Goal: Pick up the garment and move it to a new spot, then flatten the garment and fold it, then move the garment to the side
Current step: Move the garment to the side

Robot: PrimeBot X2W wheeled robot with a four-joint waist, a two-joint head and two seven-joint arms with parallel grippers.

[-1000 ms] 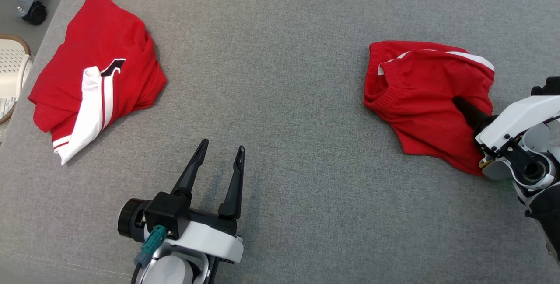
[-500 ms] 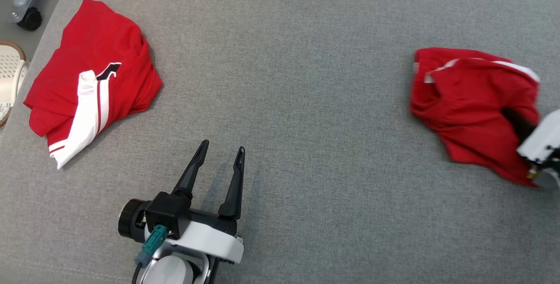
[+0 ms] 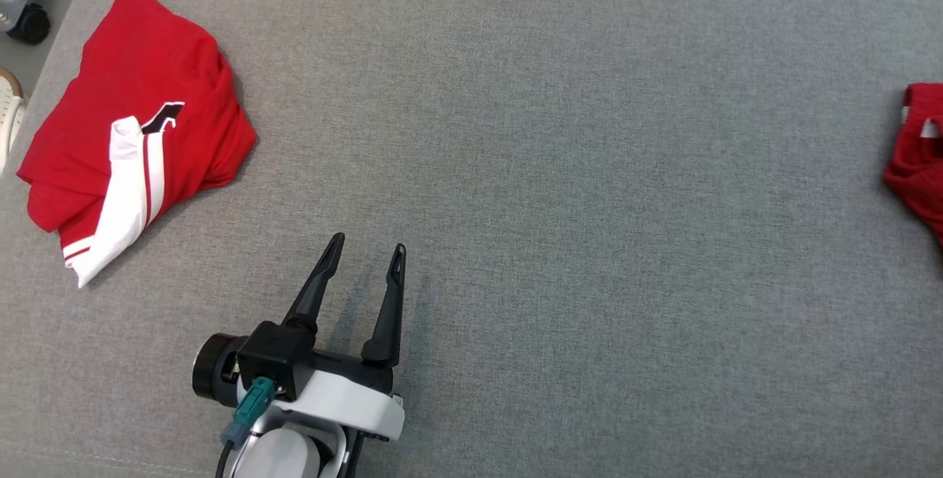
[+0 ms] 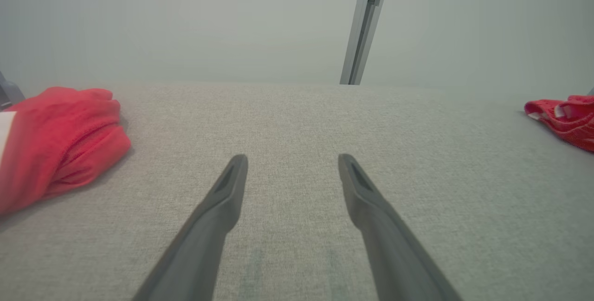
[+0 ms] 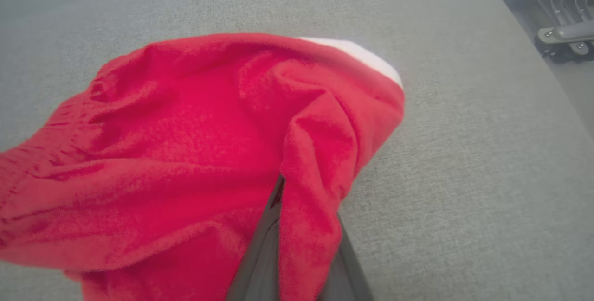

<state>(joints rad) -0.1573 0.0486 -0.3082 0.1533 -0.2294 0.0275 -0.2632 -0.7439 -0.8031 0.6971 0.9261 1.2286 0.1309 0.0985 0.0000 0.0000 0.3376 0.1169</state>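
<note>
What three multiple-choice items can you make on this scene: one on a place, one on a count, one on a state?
1. Where on the couch does the shirt lie in the head view?
A. far left
B. centre
C. right edge

2. How many red garments show in the head view?
A. one
B. two
C. three

3. What is the state of the right gripper?
A. open wide
B. shut on nothing
C. shut on the shorts

Key:
1 A: the shirt lies near the couch's left end.
2 B: the shirt at the left, the shorts at the right edge.
3 C: in the right wrist view, red cloth is pinched between the two fingers.
</note>
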